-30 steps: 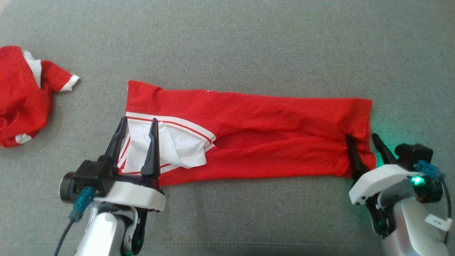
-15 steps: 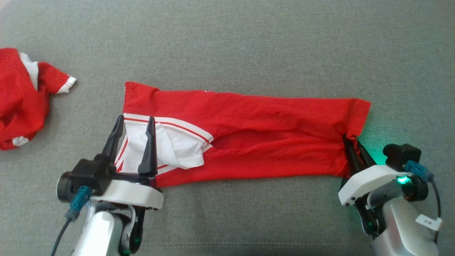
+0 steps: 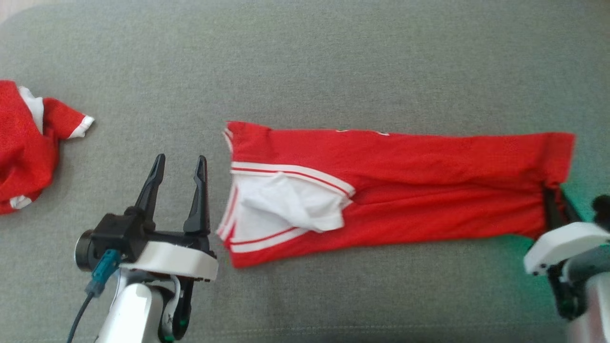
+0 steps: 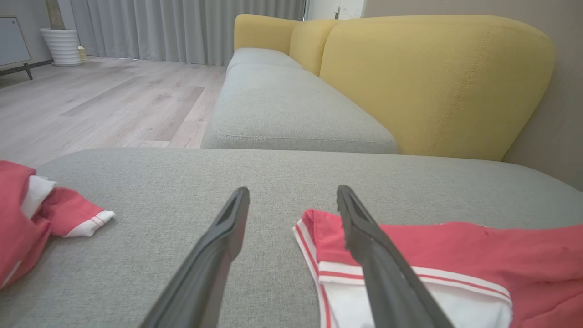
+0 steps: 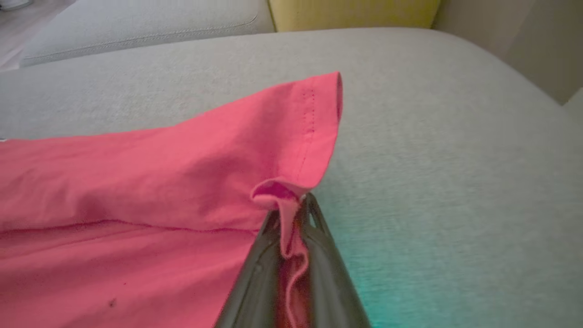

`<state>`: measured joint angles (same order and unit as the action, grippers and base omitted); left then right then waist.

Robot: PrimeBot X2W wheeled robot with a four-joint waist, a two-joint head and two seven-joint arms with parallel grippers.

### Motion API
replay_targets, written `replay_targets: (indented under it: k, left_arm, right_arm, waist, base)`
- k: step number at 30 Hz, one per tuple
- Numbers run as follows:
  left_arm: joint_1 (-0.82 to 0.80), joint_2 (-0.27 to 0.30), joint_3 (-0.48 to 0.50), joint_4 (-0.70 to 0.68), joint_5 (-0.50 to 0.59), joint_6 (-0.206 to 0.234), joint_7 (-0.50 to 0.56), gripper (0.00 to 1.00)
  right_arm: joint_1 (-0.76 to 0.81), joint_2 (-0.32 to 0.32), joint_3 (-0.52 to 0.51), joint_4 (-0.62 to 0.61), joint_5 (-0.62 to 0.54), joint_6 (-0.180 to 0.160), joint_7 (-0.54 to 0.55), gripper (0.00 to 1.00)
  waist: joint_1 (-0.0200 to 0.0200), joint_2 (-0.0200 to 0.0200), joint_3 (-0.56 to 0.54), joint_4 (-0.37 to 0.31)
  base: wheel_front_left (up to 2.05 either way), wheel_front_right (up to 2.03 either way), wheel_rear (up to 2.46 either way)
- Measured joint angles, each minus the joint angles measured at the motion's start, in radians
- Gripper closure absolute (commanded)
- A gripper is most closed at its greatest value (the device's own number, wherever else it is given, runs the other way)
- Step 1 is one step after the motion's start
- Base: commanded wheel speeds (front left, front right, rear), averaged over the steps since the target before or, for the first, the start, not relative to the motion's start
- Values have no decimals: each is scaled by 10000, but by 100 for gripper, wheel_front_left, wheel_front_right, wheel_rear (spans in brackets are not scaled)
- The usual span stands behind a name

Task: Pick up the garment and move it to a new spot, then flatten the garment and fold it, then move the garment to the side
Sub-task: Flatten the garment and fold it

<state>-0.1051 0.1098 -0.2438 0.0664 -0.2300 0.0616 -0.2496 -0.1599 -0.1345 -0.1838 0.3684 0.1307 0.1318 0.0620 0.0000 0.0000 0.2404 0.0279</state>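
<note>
Stretched across the grey cushion as a long, narrow strip, the red garment, with a white, red-striped panel at its left end and a plain hemmed edge at its right. Clamped on the near right corner of that strip, the right gripper, with a bunched fold of red cloth squeezed between its 2 dark fingers in the right wrist view and a green glow on the cushion beside it. Just beside the striped left end, the left gripper, its 2 fingers spread apart with nothing between them and clear of the cloth in the head view. Crumpled at the far left of the cushion, well apart from the strip, a second red-and-white garment. Beyond the cushion in the left wrist view, a yellow sofa back, a wooden floor and grey curtains.
</note>
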Motion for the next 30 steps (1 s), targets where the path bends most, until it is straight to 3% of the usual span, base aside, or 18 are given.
replay_targets:
  k: [7,13,17,22,30]
  left_arm:
    - [25,-75,12,92,0,-15,0,0]
    - [336,-104,12,161,15,-17,-2,0]
    - [416,-121,-27,251,58,-94,-2,0]
    - [412,-136,-109,316,88,-180,-2,0]
    - [329,-230,-408,408,88,-274,-2,0]
  right_arm:
    - [47,-142,155,-936,238,-2,583,100]
    - [127,251,1555,-3382,441,-2,1772,100]
    - [126,623,2895,-4121,857,-2,2228,100]
    - [17,750,5018,-3586,2211,-2,2015,100]
    - [-1542,725,7682,-1116,4412,-2,635,100]
  waist:
    - [0,0,-293,-86]
    - [0,0,-668,-116]
    - [0,0,-885,-22]
    - [0,0,-962,298]
    - [0,0,-695,1033]
  base:
    - [0,0,0]
    - [0,0,0]
    - [0,0,0]
    - [0,0,0]
    - [0,0,0]
